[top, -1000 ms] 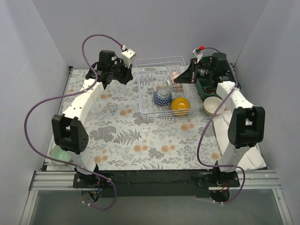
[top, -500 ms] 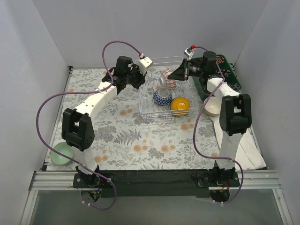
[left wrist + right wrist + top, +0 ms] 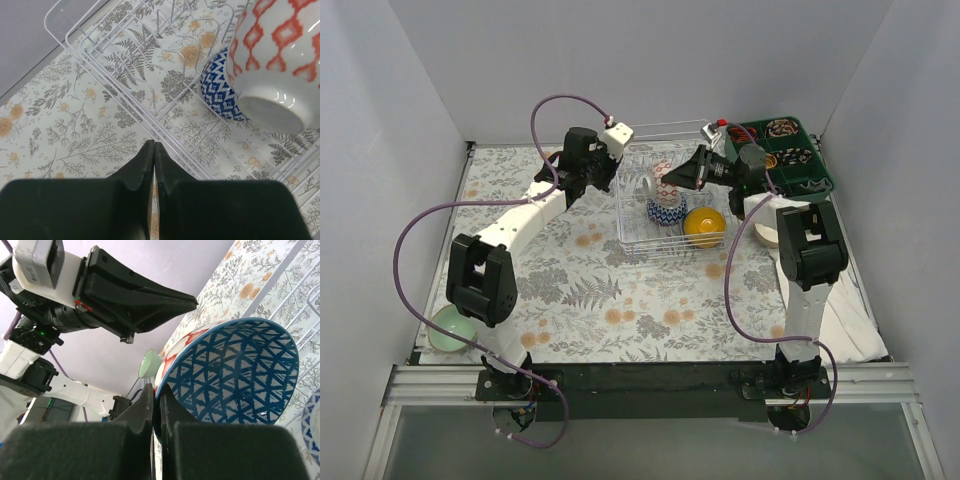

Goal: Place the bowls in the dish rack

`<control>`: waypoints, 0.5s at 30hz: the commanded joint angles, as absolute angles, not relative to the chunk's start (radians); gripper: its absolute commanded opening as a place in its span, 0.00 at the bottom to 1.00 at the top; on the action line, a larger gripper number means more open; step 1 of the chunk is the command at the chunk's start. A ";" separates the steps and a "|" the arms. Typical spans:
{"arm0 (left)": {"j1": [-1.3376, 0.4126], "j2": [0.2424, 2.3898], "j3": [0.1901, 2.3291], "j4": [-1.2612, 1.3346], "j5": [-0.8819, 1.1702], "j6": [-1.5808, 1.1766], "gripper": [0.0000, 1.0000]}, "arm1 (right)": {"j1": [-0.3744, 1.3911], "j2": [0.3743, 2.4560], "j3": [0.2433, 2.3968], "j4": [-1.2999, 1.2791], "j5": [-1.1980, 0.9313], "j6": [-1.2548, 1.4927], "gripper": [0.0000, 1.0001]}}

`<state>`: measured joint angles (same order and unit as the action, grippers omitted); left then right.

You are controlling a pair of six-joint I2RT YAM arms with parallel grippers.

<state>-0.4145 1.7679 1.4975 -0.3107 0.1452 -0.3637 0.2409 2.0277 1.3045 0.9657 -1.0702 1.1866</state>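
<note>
My right gripper [image 3: 678, 177] is shut on the rim of the red-and-white patterned bowl [image 3: 658, 180], held tilted on edge over the dish rack [image 3: 638, 243]. The right wrist view shows the fingers [image 3: 157, 390] pinching that rim, with the bowl's blue lattice inside [image 3: 235, 375] facing the camera. A blue-patterned bowl [image 3: 667, 212] and an orange-yellow bowl [image 3: 704, 226] sit in the rack. My left gripper [image 3: 607, 174] hangs shut and empty at the rack's left edge [image 3: 100, 65], with the held bowl [image 3: 280, 55] and the blue-patterned bowl [image 3: 220, 92] to its right.
A cream bowl [image 3: 767, 231] lies right of the rack, partly hidden by the right arm. A mint green bowl [image 3: 448, 328] sits at the near left by the left arm's base. A dark green tray [image 3: 788, 155] of small items stands at the back right.
My right gripper has carried the red-and-white bowl leftward from the rack's right side to over its middle. My left arm moved only slightly by the rack's left edge.
</note>
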 commanded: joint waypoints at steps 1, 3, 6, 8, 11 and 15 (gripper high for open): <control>-0.416 1.707 1.509 -0.268 0.109 -0.367 0.00 | 0.276 1.959 1.267 1.319 -0.931 1.290 0.01; -0.416 1.720 1.517 -0.259 0.121 -0.364 0.00 | 0.293 1.992 1.272 1.319 -0.901 1.304 0.01; -0.417 1.736 1.528 -0.259 0.133 -0.374 0.00 | 0.311 2.023 1.276 1.301 -0.888 1.299 0.01; -0.420 1.741 1.528 -0.261 0.143 -0.383 0.00 | 0.316 2.034 1.272 1.279 -0.891 1.296 0.01; -0.426 1.733 1.511 -0.261 0.170 -0.391 0.00 | 0.319 2.057 1.250 1.253 -0.897 1.292 0.01; -0.433 1.720 1.486 -0.262 0.204 -0.402 0.00 | 0.321 2.091 1.246 1.252 -0.894 1.284 0.01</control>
